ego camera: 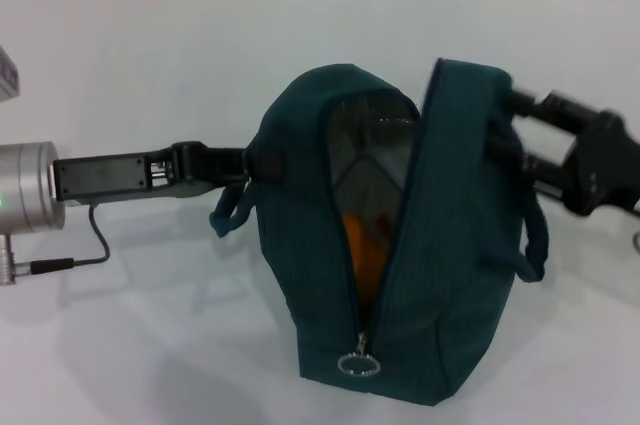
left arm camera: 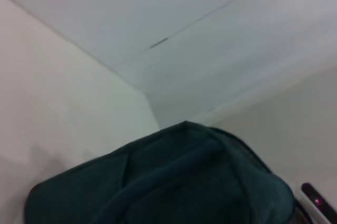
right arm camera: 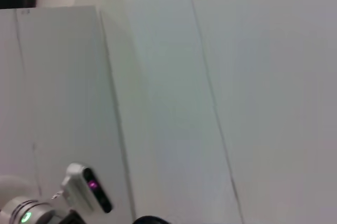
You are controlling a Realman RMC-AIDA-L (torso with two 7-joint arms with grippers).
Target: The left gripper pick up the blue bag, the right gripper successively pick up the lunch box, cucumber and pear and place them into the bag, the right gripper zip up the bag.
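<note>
Blue bag (ego camera: pixel 440 275) standing mid-desk, braced by left gripper (ego camera: pixel 250 163) fingers clamped on its side and right gripper (ego camera: pixel 510 135), fingers part open, against the opposite side, keeping the mouth open above the unclosed zipper pull (ego camera: pixel 359 364).

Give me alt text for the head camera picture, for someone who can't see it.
A dark blue-green bag stands upright on a white table, its front zipper open wide, with something orange showing inside. The left gripper meets the bag's left side and the right gripper its right; the zipper pull ring hangs near the bottom.
</note>
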